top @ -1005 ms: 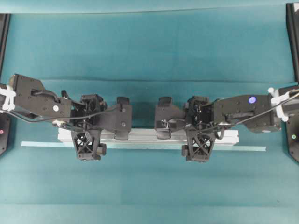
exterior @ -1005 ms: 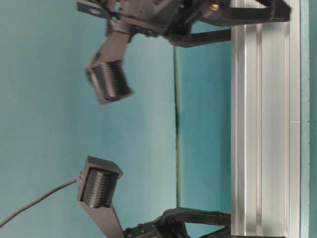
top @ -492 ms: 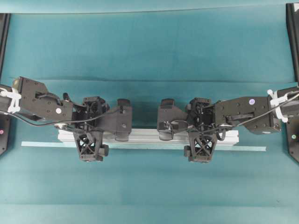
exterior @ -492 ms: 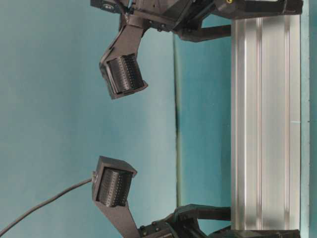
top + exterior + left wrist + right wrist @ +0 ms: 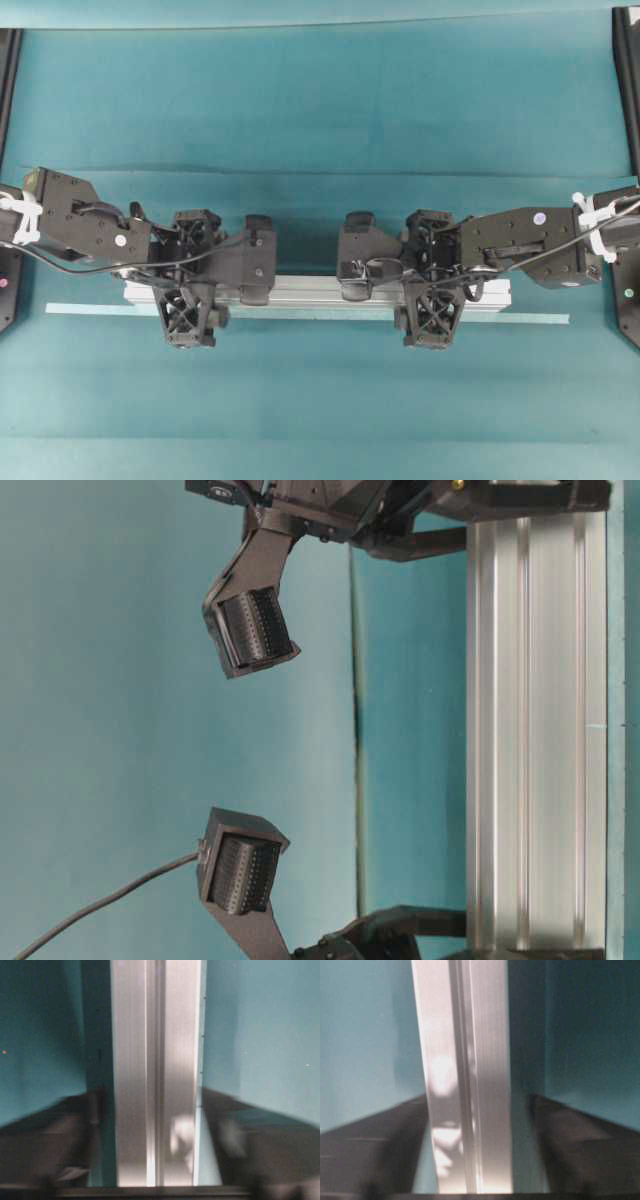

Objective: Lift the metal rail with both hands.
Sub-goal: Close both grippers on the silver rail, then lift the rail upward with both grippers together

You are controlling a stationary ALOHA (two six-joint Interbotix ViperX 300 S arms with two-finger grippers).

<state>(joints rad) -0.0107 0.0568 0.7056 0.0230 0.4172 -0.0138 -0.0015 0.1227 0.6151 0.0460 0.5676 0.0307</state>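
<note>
Narrowing since a moment ago, the left pincer (image 5: pixel 190 303) and right pincer (image 5: pixel 428 303) are seen straddling the metal rail (image 5: pixel 320 293), gaps remaining; it lies mid-bench (image 5: pixel 320 120), unlifted.

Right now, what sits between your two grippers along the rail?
Only a bare stretch of the metal rail, seen overhead between the left gripper and right gripper.

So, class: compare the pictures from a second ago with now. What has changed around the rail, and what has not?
Both grippers, left and right, have narrowed their fingers around the metal rail, though gaps still show beside it in the wrist views. The rail lies where it was on the teal cloth, not lifted; the pale-blue strip is unmoved.
</note>
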